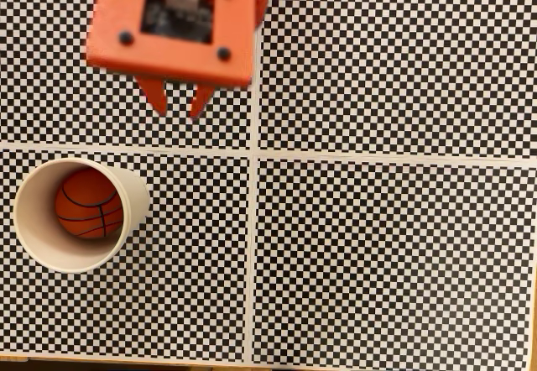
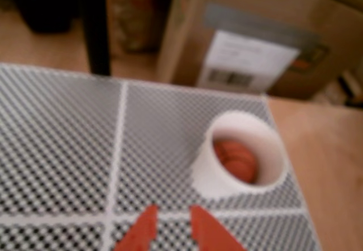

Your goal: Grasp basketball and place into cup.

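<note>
The cream-white cup [image 1: 136,193] stands upright at the left of the checkered mat, and the orange basketball [image 1: 88,203] with black seams lies inside it at the bottom. My orange gripper [image 1: 178,112] hovers above the mat, up and to the right of the cup, clear of it. Its two pointed fingers are slightly apart and hold nothing. In the wrist view the fingertips [image 2: 148,217] poke in from the bottom edge, with the gripper [image 2: 173,210] open, and the cup [image 2: 205,174] sits ahead to the right with the basketball [image 2: 235,159] visible in its mouth.
The checkered mat [image 1: 386,245] is split by white seam lines into four panels. In the wrist view a cardboard box [image 2: 255,58] and a dark table leg [image 2: 95,29] stand beyond the mat's far edge, on a wooden floor.
</note>
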